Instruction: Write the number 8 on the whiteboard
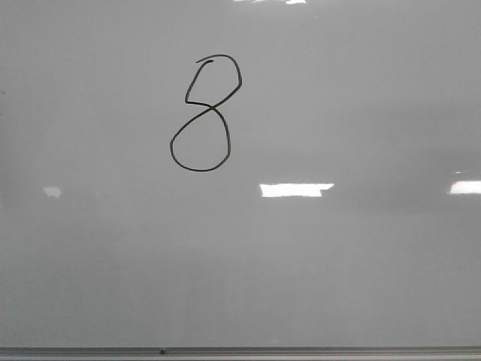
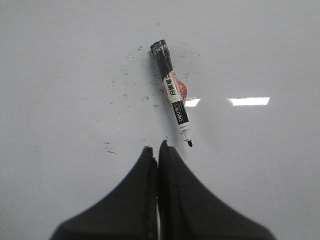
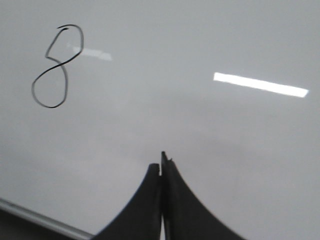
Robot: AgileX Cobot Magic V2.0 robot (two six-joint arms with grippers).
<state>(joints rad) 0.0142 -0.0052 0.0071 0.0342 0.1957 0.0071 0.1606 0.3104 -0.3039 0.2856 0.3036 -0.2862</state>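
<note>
A black hand-drawn number 8 (image 1: 201,114) stands on the pale glossy whiteboard (image 1: 338,271), left of centre and toward the top; neither gripper shows in the front view. The right wrist view shows the number 8 (image 3: 54,67) too, well away from my right gripper (image 3: 161,164), which is shut and empty in front of the whiteboard (image 3: 225,150). My left gripper (image 2: 156,148) is shut with nothing in it. Just beyond its tips a black-and-white marker (image 2: 172,96) is held by a round red mount on the upright whiteboard (image 2: 60,75), uncapped, its nib pointing toward the fingers.
A thin metal edge strip (image 1: 240,351) runs along the board's lower side, and the strip (image 3: 40,217) shows by the right gripper. Small black ink specks (image 2: 111,146) dot the board around the marker. Bright rectangular light reflections (image 1: 294,189) lie on the surface.
</note>
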